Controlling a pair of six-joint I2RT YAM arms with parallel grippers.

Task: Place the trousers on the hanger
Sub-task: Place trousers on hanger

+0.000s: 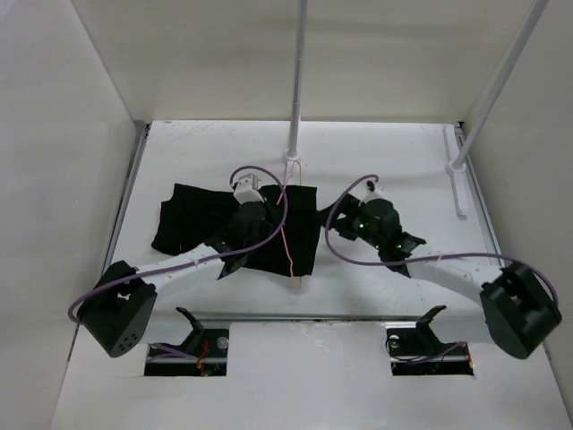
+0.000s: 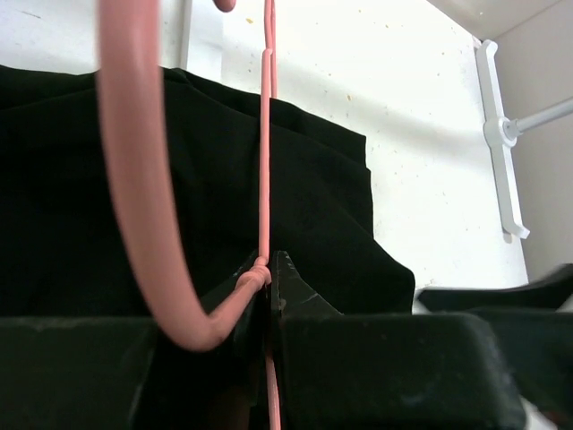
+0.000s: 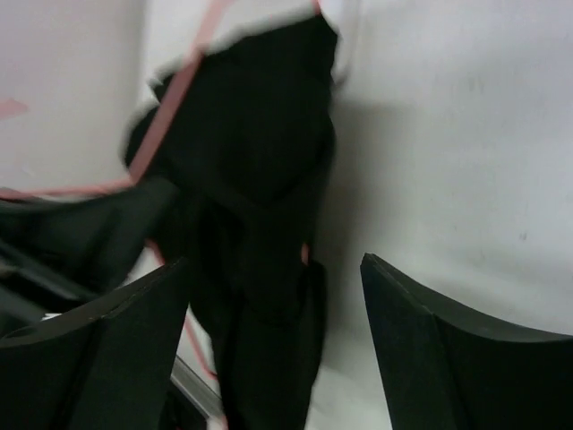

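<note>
The black trousers (image 1: pixel 192 219) lie spread on the white table left of centre. The thin pink hanger (image 1: pixel 288 242) runs front to back across their right part. My left gripper (image 1: pixel 269 222) is over the trousers and shut on the hanger rod (image 2: pixel 265 179), with the hook's curve (image 2: pixel 134 179) close to the camera and the trousers (image 2: pixel 322 197) beneath. My right gripper (image 1: pixel 345 224) is open beside the trousers' right edge. In the right wrist view its fingers (image 3: pixel 98 349) stand wide apart around a hanging fold of trousers (image 3: pixel 251 179), not touching it; a pink hanger rod (image 3: pixel 175 98) shows behind.
A white upright pole (image 1: pixel 295 90) stands at the back centre and another (image 1: pixel 501 81) at the back right, with a white bracket (image 1: pixel 457 179) on the table, also in the left wrist view (image 2: pixel 501 143). White walls enclose the table. A metal rail (image 1: pixel 358 315) runs along the front edge.
</note>
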